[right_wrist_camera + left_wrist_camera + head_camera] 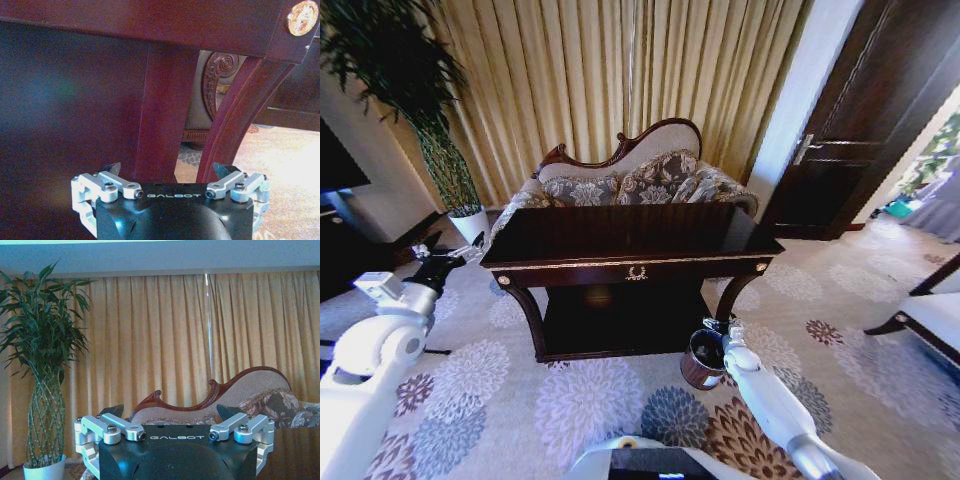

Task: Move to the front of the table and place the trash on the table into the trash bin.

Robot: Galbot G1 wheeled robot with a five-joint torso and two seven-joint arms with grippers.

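Both grippers, left [170, 412] and right [167, 170], read "GALBOT", jaws apparently spread.

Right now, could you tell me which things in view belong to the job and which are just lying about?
Job: table; bin; right gripper open just above the bin; left gripper open, beside the table's left end.
Not the job: sofa; plant; curtain; door.

table [632, 238]: dark glossy wood, gold emblem on front rail, curved legs, lower shelf, standing on patterned carpet in front of sofa | trash bin [703, 359]: small round dark-brown, shiny rim, upright on carpet just beside table's front right leg, dark inside
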